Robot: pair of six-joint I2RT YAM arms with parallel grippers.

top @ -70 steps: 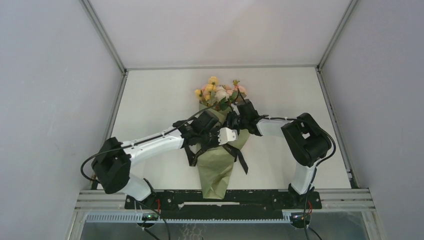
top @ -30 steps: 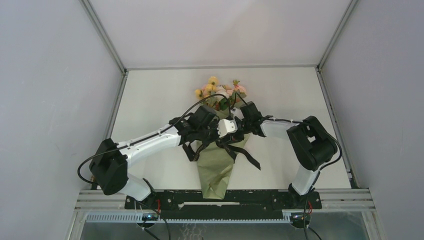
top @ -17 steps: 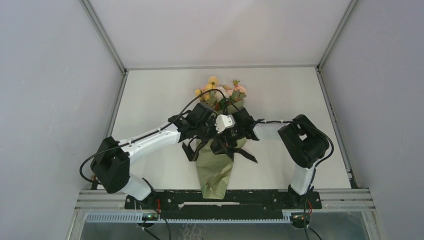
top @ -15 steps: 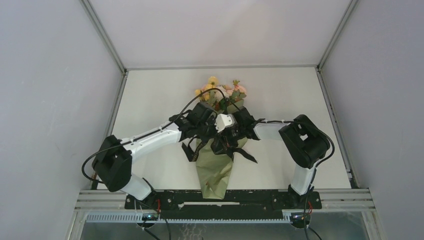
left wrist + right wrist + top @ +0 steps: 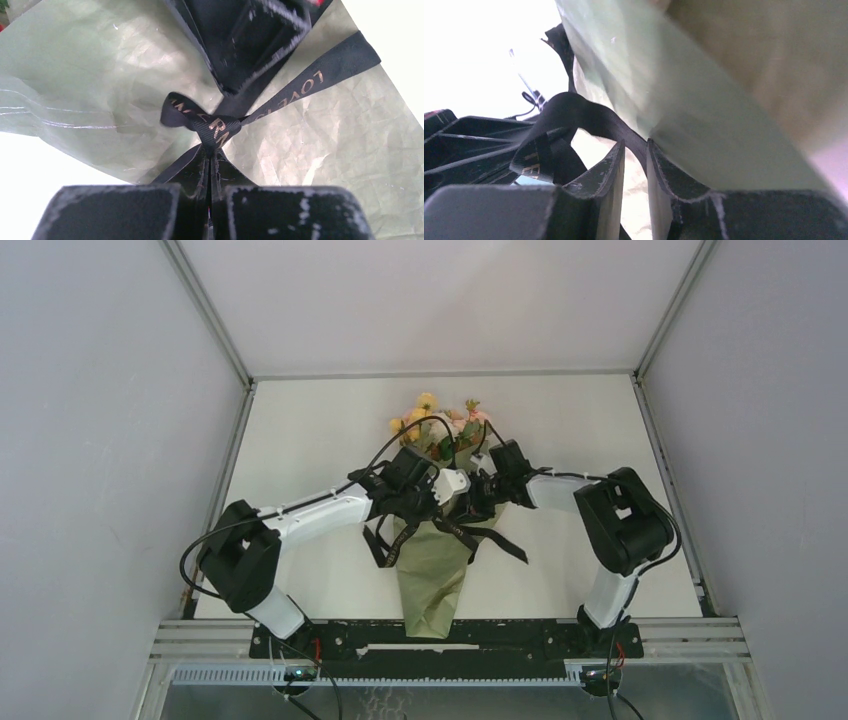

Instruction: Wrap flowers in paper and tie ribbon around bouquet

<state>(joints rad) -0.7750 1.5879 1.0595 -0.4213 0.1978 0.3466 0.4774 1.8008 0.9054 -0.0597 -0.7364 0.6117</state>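
With left jaws pressed fully together, pinching the ribbon [image 5: 215,127] right at its knot; with right jaws only a slit apart, empty, another strand of it just beyond the tips. Knotted across the olive-green paper [image 5: 100,75] of the bouquet [image 5: 432,570]. Lying on the surface [image 5: 300,440] between both arms, flowers [image 5: 437,420] at the far end, black tails trailing to either side.

paper [image 5: 432,570]: dull green, crinkly, pale shiny patches
ribbon [image 5: 300,85]: black, gold letters on it
flowers [image 5: 440,420]: yellow, pink, cream, green leaves
table [image 5: 300,440]: creamy white
arms [image 5: 315,517]: white, black joints
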